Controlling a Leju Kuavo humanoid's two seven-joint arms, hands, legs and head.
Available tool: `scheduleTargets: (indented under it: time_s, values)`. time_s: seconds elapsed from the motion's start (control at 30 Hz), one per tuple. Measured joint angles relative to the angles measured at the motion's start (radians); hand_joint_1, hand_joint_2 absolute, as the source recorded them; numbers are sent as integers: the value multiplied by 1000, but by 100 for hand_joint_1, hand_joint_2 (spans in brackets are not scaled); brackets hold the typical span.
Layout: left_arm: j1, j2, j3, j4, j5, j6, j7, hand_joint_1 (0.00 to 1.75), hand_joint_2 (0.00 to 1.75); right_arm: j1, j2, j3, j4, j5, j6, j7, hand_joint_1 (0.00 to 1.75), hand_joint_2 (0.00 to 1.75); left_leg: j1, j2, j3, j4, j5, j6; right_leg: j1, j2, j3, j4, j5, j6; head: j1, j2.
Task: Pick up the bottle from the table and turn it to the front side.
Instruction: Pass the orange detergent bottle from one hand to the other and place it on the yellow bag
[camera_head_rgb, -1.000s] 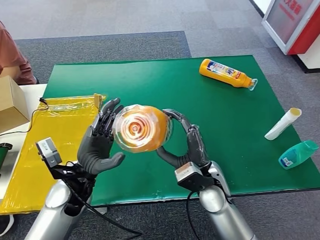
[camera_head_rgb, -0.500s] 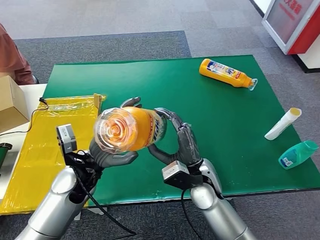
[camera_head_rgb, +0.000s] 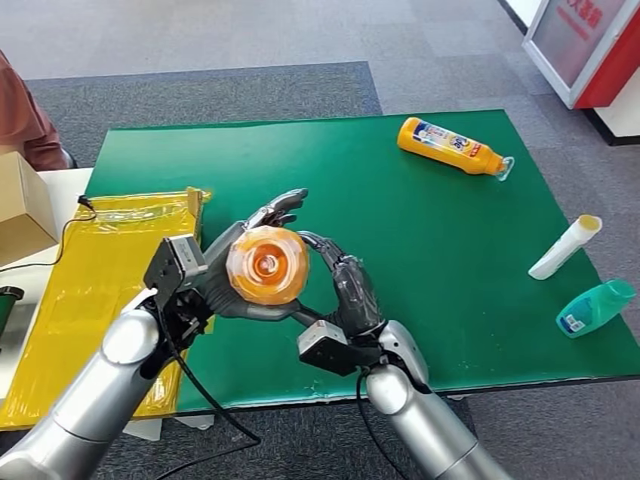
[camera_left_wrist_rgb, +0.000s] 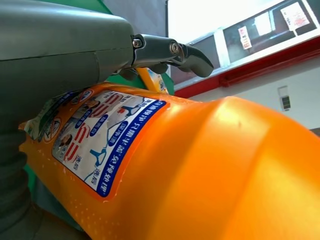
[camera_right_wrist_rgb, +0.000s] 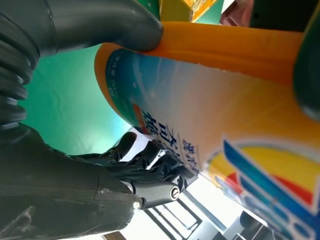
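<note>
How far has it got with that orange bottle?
Picking up looks done: the bottle is off the green table, held between the left hand and right hand. Turning is in hand; its end faces the head camera. Whether the front label faces forward yet, I cannot tell.

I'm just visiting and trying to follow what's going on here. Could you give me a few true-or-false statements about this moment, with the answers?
1. Both hands hold the orange bottle above the green mat. True: left hand, right hand.
2. Its round end faces the head camera. True.
3. Another orange bottle stands upright on the mat. False: it lies on its side.
4. The teal bottle lies on the yellow bag. False: it lies on the mat.
</note>
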Motion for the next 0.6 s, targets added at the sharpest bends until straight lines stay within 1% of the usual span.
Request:
scheduleTargets:
  time_s: [0.2,0.27,0.33,0.4,0.6]
  values:
    - [-17,7,-20,8,-10,1,6,0,175,-14,13,0,58,0,-3,-6,175,175,0,0,0,0,0,0,0,0,0,0,0,0,0,0]
    - [-21,7,-26,10,-11,1,6,5,175,-16,16,0,71,0,-3,-5,175,175,0,0,0,0,0,0,0,0,0,0,0,0,0,0]
    - [-28,7,-35,10,-12,1,6,93,175,-17,18,0,84,1,-3,-1,175,175,0,0,0,0,0,0,0,0,0,0,0,0,0,0]
    - [-38,7,-47,10,-12,-2,6,175,175,-16,18,0,100,3,-3,5,175,175,0,0,0,0,0,0,0,0,0,0,0,0,0,0]
    - [-50,7,-64,10,-24,4,5,175,175,-17,20,-1,125,3,-3,8,175,175,0,0,0,0,0,0,0,0,0,0,0,0,0,0]
